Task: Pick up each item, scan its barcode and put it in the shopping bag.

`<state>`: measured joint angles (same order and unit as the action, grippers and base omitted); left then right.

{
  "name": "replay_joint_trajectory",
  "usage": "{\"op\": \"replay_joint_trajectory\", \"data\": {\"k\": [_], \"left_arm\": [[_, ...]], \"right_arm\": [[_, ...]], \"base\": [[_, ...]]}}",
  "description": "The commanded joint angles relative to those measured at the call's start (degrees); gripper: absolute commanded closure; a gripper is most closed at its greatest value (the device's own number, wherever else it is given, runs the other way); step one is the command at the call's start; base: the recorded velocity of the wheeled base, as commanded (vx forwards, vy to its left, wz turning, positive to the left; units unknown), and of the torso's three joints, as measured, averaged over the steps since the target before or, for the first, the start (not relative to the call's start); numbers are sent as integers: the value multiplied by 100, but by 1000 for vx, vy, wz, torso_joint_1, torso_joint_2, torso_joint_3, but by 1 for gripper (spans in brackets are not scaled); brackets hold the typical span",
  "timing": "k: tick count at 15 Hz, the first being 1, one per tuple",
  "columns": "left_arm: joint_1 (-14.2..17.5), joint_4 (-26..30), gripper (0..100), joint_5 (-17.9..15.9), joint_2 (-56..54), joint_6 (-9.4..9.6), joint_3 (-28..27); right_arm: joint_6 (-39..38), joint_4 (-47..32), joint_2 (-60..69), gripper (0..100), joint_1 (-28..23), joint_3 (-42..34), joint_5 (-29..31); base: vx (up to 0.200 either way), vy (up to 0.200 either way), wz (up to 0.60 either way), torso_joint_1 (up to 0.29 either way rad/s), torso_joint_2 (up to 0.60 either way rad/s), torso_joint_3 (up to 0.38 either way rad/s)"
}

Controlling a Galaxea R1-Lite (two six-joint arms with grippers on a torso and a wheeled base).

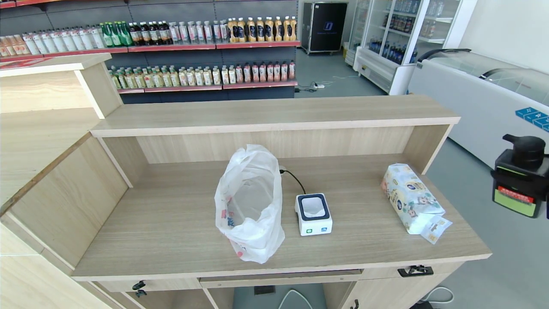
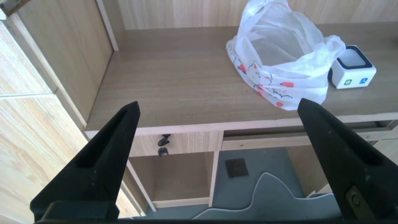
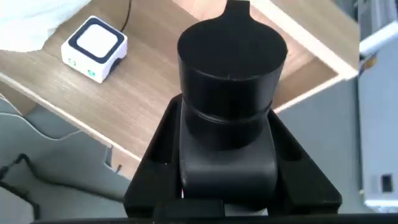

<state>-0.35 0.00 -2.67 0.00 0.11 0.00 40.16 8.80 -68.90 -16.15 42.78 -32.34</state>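
Left gripper [image 2: 219, 104]: fingers spread wide with nothing between them, hanging in front of the counter [image 1: 171, 240], short of its front edge.

Right gripper [image 3: 227, 155]: clamped on a black-capped bottle [image 1: 526, 151]. It sits at the right edge of the head frame, beyond the counter's end and over bare floor. We cannot make out a barcode from here.

On the counter, the shopping bag [image 1: 251, 206] slumps at centre frame with its mouth open upward and its walls soft. The scanner [image 1: 313, 213] sits just right of the bag, window up, and its cable [image 1: 296, 179] runs toward the back. A tissue pack [image 1: 411, 204] lies right of centre, well apart from the scanner, between it and the held bottle.

Farther back, drink shelves [image 1: 171, 45] run across the top of the frame and chest freezers [image 1: 480, 90] fill the upper right.

Risks, as we judge them:
- A slip now would drop the bottle on the floor, since there is no counter under it.
- The way to the scanner crosses the tissue pack, so a low pass could shove the pack off the front edge.
- If the code faces away from the window, the scan fails.
- The bag is limp and unheld. A bottle let go against its rim could fold the mouth shut, tip the bag or push it onto the scanner.
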Motion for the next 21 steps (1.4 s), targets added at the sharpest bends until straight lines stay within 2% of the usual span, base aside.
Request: {"op": "replay_joint_trajectory", "data": {"k": [1, 5, 9, 11, 12, 13, 14, 15, 16, 18, 21], "left_arm": [[0, 0, 0, 3, 9, 7, 0], [0, 0, 0, 3, 9, -2, 0], [0, 0, 0, -5, 9, -2, 0], [0, 0, 0, 3, 9, 7, 0], [0, 0, 0, 3, 9, -2, 0], [0, 0, 0, 3, 9, 7, 0], [0, 0, 0, -5, 9, -2, 0], [0, 0, 0, 3, 9, -2, 0], [0, 0, 0, 3, 9, -2, 0], [0, 0, 0, 3, 9, -2, 0], [0, 0, 0, 3, 9, 7, 0]], "right_arm": [[-860, -256, -115, 100, -652, 38, 9], [-1599, -353, -132, 100, -828, -33, 0], [-2416, -309, -229, 100, -652, 3, 17], [-3119, -247, -519, 100, -441, 249, 9], [-4244, -19, -862, 100, -187, 495, -62], [-4965, 271, -1134, 100, -20, 583, -71], [-5061, 333, -1169, 100, -2, 583, -71], [-5606, 1238, -1609, 100, 112, 416, -62], [-5729, 1642, -1829, 100, 156, 275, -79], [-5888, 1809, -2127, 100, 156, 161, -273], [-6046, 1809, -2497, 100, -37, 143, -1064]], "base": [[0, 0, 0, 0, 0, 0], [0, 0, 0, 0, 0, 0], [0, 0, 600, 1, 2, 1], [0, 0, 600, 5, 7, 0], [0, 0, 0, 0, 0, 0], [0, 0, 0, 0, 0, 0], [0, 0, 0, 0, 0, 0], [0, 0, 0, 0, 0, 0], [0, 0, 0, 0, 0, 0], [0, 0, 0, 0, 0, 0], [0, 0, 0, 0, 0, 0]]}}
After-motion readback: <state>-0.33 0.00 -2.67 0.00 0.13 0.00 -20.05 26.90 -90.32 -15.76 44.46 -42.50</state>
